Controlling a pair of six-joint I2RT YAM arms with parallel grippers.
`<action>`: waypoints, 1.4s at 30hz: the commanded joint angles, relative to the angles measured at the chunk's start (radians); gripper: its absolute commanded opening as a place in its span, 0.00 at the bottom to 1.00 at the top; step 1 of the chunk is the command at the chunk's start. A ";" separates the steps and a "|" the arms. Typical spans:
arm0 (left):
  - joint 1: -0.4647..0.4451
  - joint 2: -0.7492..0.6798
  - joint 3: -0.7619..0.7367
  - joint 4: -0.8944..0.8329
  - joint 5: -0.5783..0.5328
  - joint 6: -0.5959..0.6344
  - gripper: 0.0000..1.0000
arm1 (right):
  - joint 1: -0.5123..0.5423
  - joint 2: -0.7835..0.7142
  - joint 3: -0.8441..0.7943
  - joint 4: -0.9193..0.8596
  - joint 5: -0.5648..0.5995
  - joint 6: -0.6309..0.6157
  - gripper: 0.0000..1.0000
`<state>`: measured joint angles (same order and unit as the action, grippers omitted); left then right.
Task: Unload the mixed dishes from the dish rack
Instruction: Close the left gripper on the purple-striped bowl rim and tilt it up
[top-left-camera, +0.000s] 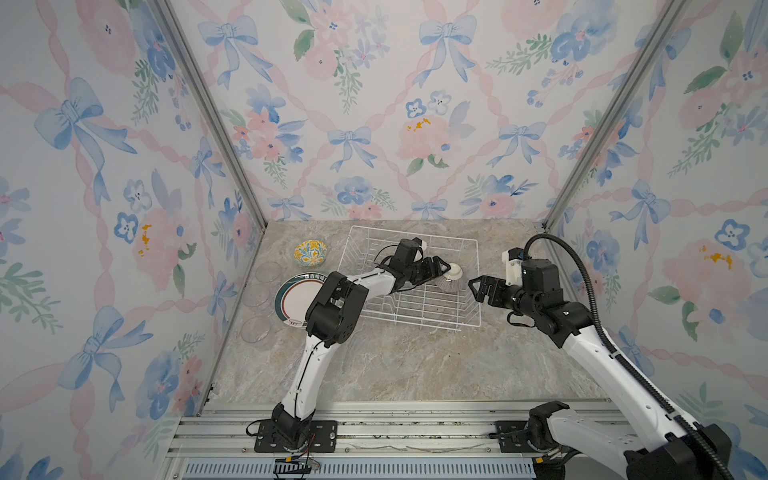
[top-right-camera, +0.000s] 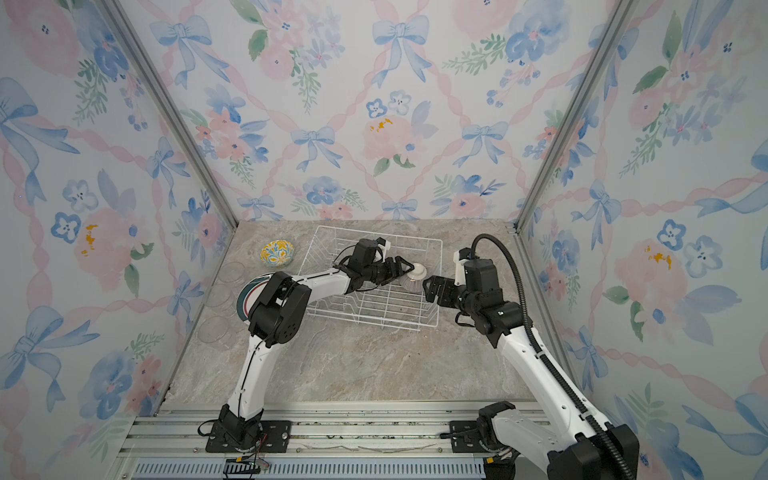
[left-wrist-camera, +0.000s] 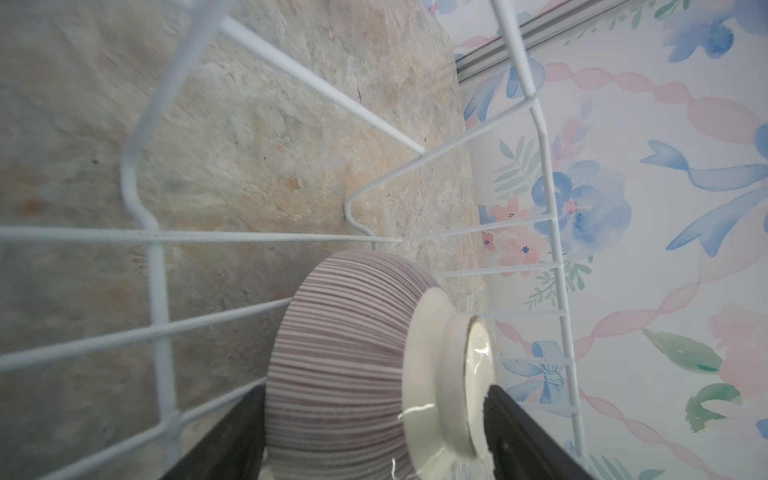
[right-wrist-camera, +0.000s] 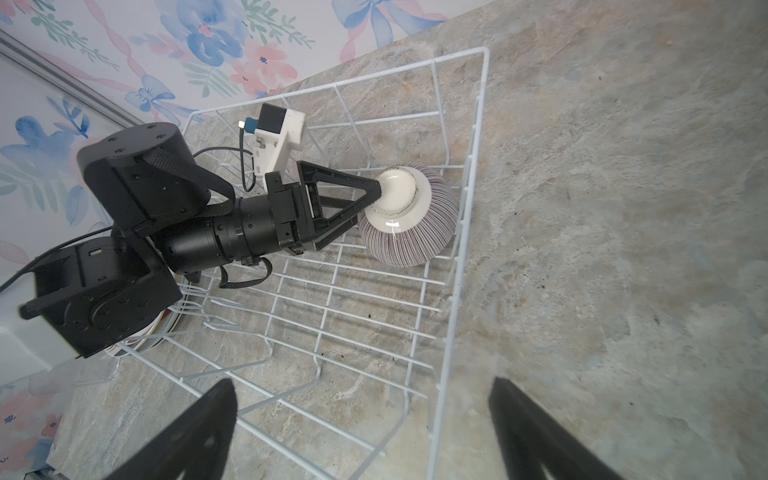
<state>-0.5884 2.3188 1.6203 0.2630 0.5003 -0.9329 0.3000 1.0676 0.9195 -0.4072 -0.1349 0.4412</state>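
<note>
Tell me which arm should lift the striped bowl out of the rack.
Left. The left gripper has its jaws closing around the purple-striped bowl inside the dish rack; the right gripper hangs open at the rack's edge, holding nothing.

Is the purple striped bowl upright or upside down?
Upside down, tilted: purple-striped bowl shows white foot up, rim down in the dish rack.
</note>
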 joint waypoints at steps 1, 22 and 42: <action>-0.013 -0.018 -0.006 0.078 0.099 -0.040 0.80 | -0.010 0.010 -0.003 -0.015 -0.012 -0.007 0.97; -0.036 -0.018 0.007 0.192 0.111 -0.096 0.53 | -0.013 -0.001 -0.011 -0.016 -0.017 -0.002 0.97; -0.047 0.046 0.061 0.193 0.110 -0.095 0.19 | -0.022 0.002 -0.008 -0.021 -0.022 -0.002 0.97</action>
<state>-0.6346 2.3295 1.6661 0.4595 0.6117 -1.0374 0.2901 1.0721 0.9195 -0.4076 -0.1474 0.4412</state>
